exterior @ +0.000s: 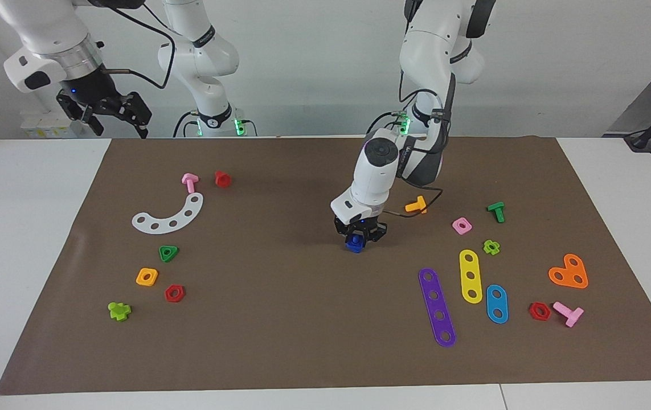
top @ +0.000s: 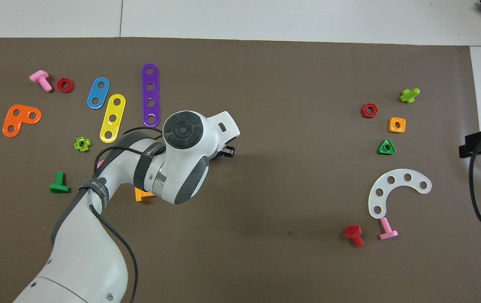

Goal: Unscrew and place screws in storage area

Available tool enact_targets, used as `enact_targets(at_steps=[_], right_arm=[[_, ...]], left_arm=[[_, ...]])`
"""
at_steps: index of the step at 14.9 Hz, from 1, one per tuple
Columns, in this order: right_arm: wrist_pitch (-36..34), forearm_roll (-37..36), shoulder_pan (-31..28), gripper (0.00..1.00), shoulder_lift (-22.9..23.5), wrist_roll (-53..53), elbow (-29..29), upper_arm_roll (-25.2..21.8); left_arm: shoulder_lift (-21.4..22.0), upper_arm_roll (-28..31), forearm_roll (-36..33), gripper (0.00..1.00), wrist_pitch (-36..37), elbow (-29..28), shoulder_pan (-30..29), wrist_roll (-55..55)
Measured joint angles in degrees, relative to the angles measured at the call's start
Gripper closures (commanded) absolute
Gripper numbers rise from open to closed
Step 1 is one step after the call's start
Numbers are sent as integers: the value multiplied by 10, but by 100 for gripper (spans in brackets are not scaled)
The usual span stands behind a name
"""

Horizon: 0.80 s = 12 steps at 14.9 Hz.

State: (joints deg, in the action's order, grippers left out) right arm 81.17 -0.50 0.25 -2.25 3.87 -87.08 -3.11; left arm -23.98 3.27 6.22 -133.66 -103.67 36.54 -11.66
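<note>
Facing view, and the left gripper [exterior: 357,238] is down at the middle of the brown mat [exterior: 302,319], fingers clamped on the dark-blue screw [exterior: 353,243], which sits right at the mat's surface under the fingertips; whether it touches the mat, I cannot tell. Just beside the left arm's wrist, nearer the robots, lies an orange bolt [exterior: 417,205]. Toward the left arm's end of the table: the purple strip [exterior: 437,307], the yellow strip [exterior: 470,275] and the blue strip [exterior: 496,303] lie side by side.

Up at the right arm's end, the right gripper [exterior: 113,117] waits, raised over the table edge, fingers apart and holding nothing. Below it on the mat, the white curved plate [exterior: 168,216] lies with a pink bolt [exterior: 189,182] and a red bolt [exterior: 222,179] close by. From overhead, the left arm hides nearly all of the screw.
</note>
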Motion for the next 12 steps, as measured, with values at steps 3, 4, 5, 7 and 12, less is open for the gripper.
enact_targets(at_steps=[3,4,5,7,12], right_arm=[[0,0,0,0,0,0,0,0],[0,0,0,0,0,0,0,0],[0,0,0,0,0,0,0,0],[0,0,0,0,0,0,0,0],[0,0,0,0,0,0,0,0]], left_arm=[[0,3,18,84,33,32,-1,0],[-1,6,20,84,60,49,-1,0],[-3,9,20,84,92,70,-4,0],[-7,13,20,84,156,112,-26,0],[-12,15,20,83,223,131,-111,62]])
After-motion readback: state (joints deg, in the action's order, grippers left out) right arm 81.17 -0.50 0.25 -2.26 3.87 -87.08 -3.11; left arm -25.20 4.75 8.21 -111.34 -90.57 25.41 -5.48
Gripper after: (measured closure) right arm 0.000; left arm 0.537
